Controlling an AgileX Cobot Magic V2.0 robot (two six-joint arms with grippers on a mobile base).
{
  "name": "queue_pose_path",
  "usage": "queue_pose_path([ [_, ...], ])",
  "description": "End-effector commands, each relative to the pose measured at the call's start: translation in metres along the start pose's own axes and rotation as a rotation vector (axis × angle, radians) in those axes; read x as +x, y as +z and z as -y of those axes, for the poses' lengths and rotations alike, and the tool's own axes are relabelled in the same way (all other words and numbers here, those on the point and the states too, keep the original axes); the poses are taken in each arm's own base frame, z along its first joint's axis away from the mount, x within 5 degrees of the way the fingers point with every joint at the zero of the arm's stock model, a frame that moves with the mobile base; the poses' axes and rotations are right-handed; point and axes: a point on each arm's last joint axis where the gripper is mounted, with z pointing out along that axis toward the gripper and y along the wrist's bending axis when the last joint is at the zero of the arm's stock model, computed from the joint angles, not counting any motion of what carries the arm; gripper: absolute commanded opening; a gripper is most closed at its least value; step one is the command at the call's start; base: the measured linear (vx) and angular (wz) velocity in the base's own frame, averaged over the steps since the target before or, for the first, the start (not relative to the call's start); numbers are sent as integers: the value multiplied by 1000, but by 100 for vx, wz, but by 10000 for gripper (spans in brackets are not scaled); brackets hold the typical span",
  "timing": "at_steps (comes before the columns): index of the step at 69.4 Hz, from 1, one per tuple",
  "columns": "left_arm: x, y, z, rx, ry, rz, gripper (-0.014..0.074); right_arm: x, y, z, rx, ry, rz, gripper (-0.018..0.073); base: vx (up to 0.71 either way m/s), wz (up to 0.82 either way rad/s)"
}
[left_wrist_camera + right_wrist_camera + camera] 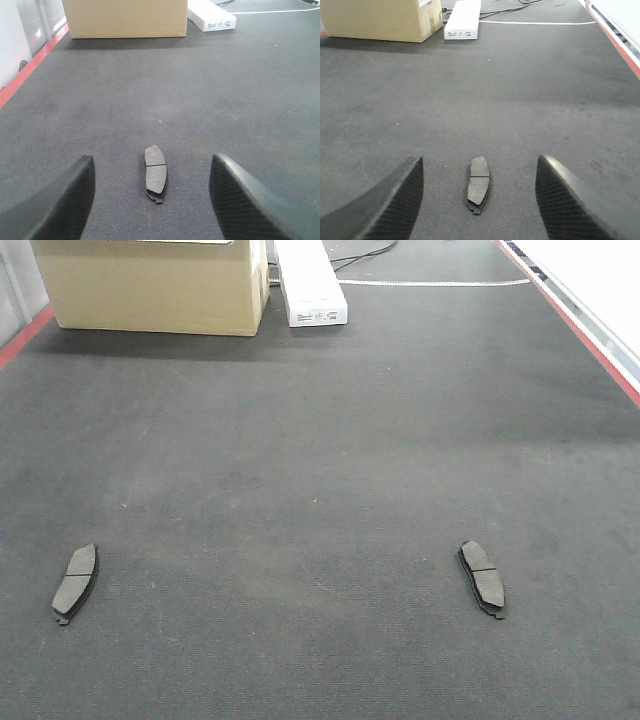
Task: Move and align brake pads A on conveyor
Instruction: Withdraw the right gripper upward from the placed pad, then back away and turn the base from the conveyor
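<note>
Belt [320, 440]: dark and felt-like, with red strips along both edges.
Left pad [76, 583]: flat on the belt at 8 o'clock in the front view.
Right pad [482, 578]: flat on the belt at 4 o'clock, well apart from the left pad.
Left gripper [152, 162]: jaws spread wide and empty, left pad between them, untouched.
Right gripper [480, 160]: jaws spread wide and empty, right pad between them, untouched.
Far end: cardboard box [150, 285] at 11 o'clock, white box [310, 285] at 12.

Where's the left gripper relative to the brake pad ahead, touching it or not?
Apart. In the left wrist view, the left gripper is open, its fingers flanking the brake pad, with bare conveyor between each finger and the pad.
</note>
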Motion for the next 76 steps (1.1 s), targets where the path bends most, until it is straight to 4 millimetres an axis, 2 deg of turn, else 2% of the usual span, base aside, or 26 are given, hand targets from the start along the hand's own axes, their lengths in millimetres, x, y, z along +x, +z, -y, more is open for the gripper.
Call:
queue_pose_path([
  [1, -14, -2, 0, 4, -14, 86, 464, -16, -3, 0, -1, -16, 99, 470, 0, 0],
  [33, -14, -2, 0, 4, -14, 86, 464, -16, -3, 0, -1, -16, 99, 470, -8, -2],
  [76, -14, -3, 0, 4, -14, 88, 464, -15, -2, 0, -1, -16, 93, 470, -38, 8],
])
